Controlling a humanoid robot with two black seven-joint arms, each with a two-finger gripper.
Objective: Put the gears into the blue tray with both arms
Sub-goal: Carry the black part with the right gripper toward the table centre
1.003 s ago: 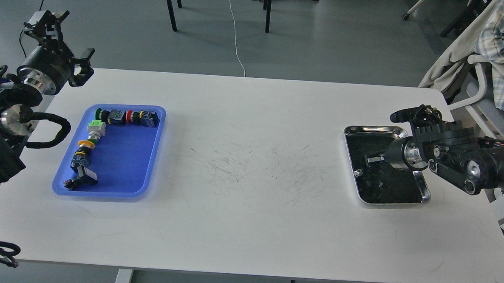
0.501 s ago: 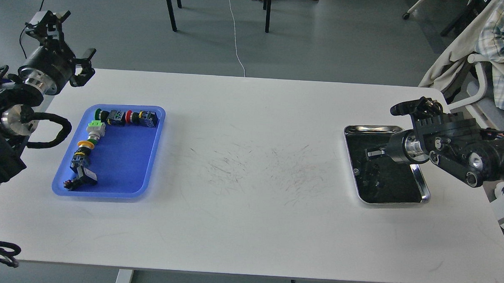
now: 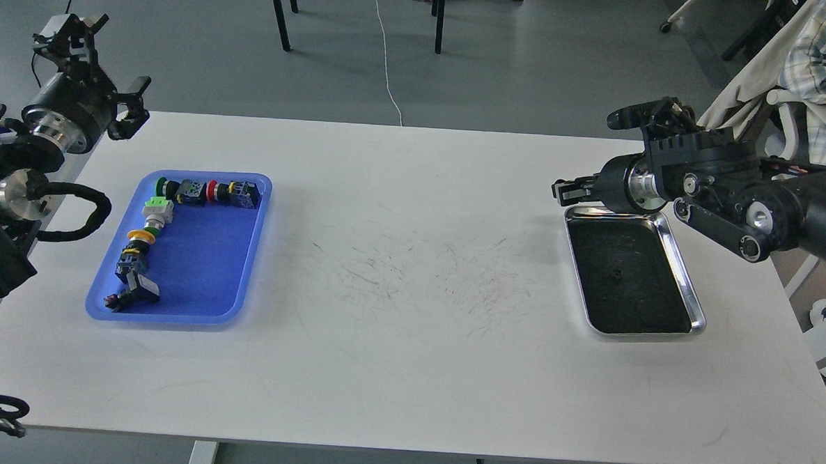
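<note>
The blue tray point(image 3: 206, 265) lies at the table's left and holds a bent row of colourful push-button switches point(image 3: 149, 229). I see no gears in it. One tiny dark gear point(image 3: 617, 274) shows on the black lining of the steel tray point(image 3: 693, 308) at the right. My right gripper point(image 3: 560, 190) hovers above that tray's far left corner, pointing left. Its fingers are small and dark, and I cannot make out whether anything is between them. My left gripper point(image 3: 107, 62) is raised beyond the table's far left corner, fingers spread, holding nothing.
The white table point(image 3: 408, 343) is scuffed with dark marks in the middle. Chair legs and cables lie on the floor behind it. A chair with draped cloth point(image 3: 810, 82) stands close behind my right arm.
My right gripper has lifted out of the steel tray and moved up and to the far left corner. My left gripper has drifted slightly left.
</note>
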